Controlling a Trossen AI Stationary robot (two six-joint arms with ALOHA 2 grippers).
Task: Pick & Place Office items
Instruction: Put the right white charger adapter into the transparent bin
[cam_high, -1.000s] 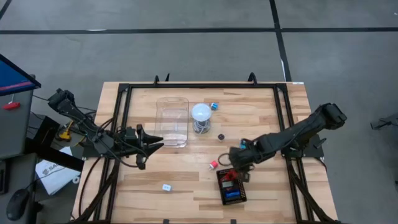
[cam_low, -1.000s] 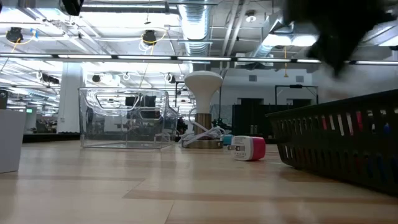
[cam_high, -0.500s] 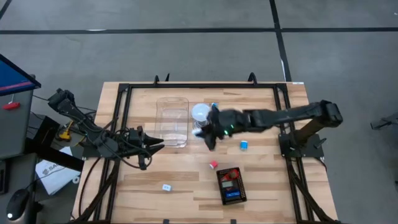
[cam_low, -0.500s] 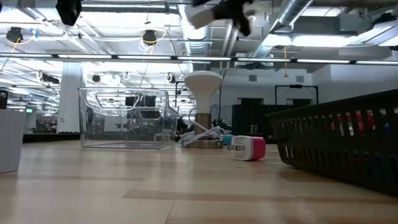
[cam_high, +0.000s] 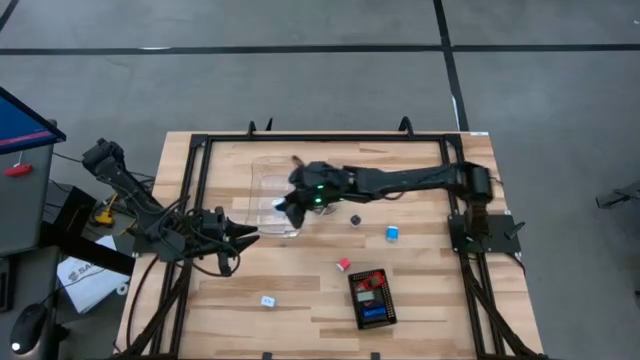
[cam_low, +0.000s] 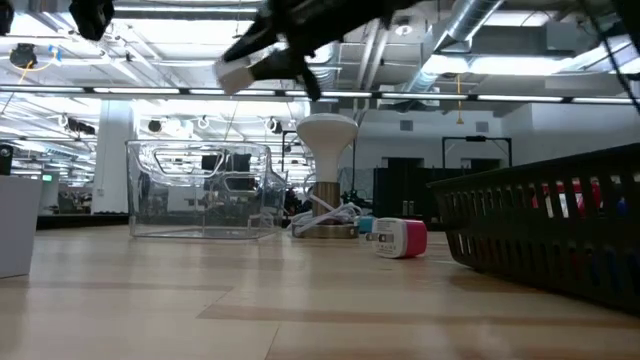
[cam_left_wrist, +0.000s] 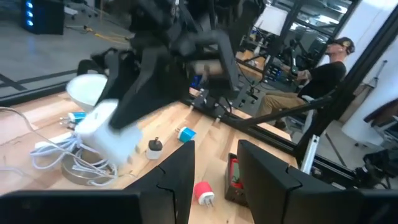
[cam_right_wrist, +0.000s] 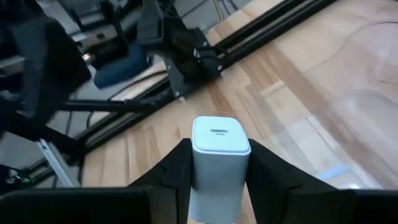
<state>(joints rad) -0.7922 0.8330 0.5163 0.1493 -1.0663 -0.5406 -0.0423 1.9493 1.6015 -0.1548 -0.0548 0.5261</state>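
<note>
Carried from above the black tray (cam_high: 372, 298) near the table's front edge, a white charger block (cam_right_wrist: 219, 163), smooth and rounded, now rides pinched in the right gripper (cam_high: 290, 204) over the clear plastic box (cam_low: 205, 189), probably for release inside. Left gripper (cam_high: 243, 233) waits nearby, fingers slightly parted, holding nothing.

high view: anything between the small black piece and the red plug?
No, bare wood between the small black piece and the red plug; the blue block sits off to one side.
</note>
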